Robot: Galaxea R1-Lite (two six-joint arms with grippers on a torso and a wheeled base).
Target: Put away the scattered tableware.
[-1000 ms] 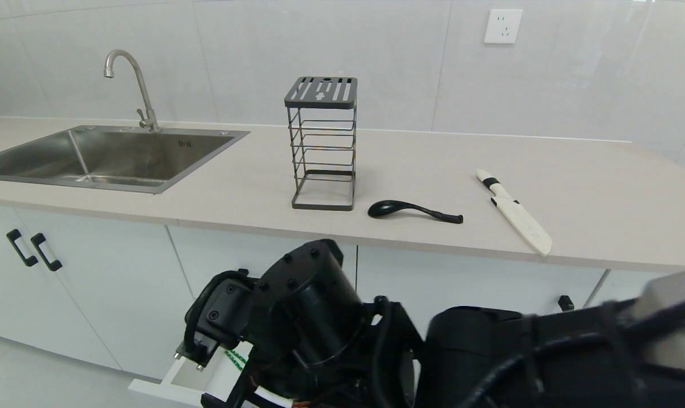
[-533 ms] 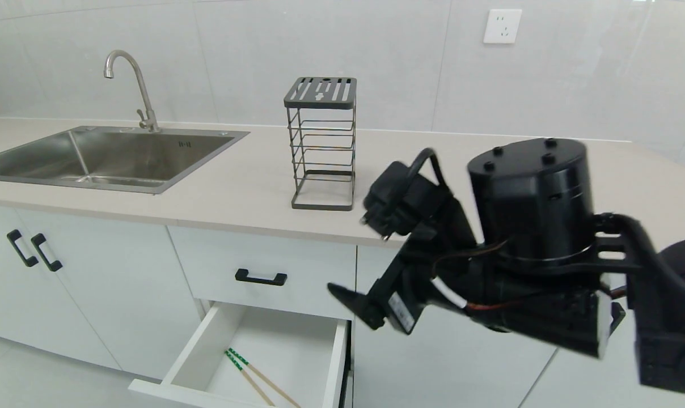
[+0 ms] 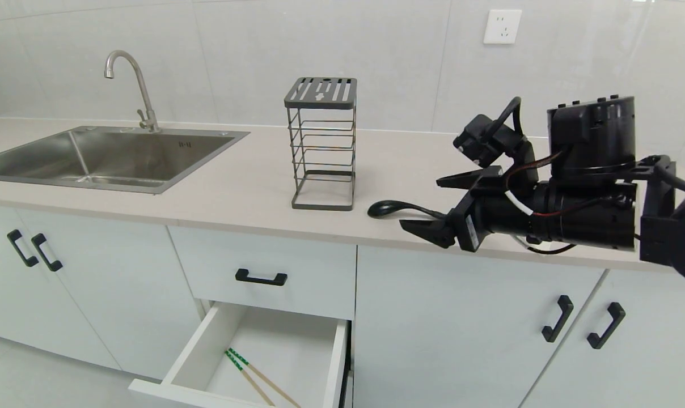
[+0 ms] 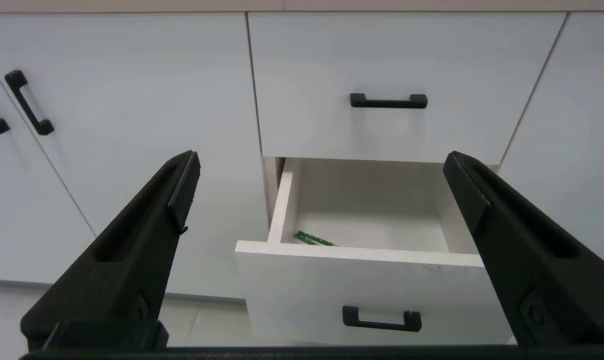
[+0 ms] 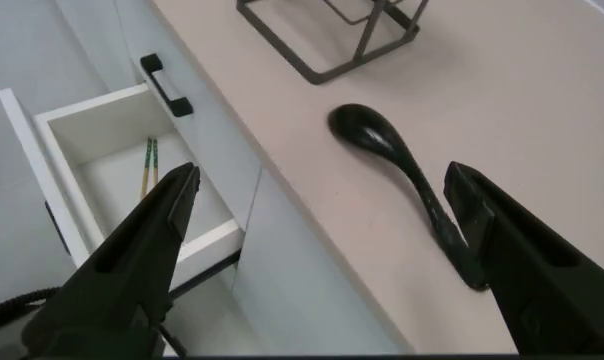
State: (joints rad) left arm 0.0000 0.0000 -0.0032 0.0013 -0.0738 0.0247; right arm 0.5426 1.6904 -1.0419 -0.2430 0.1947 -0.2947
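Over the pale beige counter (image 3: 252, 192), above the open white drawer (image 3: 184, 351), I see my right gripper (image 3: 422, 204) hovering with fingers (image 5: 132, 260) spread wide, gripping nothing. My left gripper (image 4: 320, 160), also spread, faces the drawer. The glossy black spoon (image 5: 382, 140) lies flat on the counter, framed between the right fingers, not gripped. Green-tipped wooden chopsticks (image 3: 252, 377) lie in the drawer.

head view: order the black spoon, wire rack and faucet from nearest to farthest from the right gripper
1. black spoon, on the counter just by the right gripper
2. wire rack, mid-counter, further left
3. faucet, far left end
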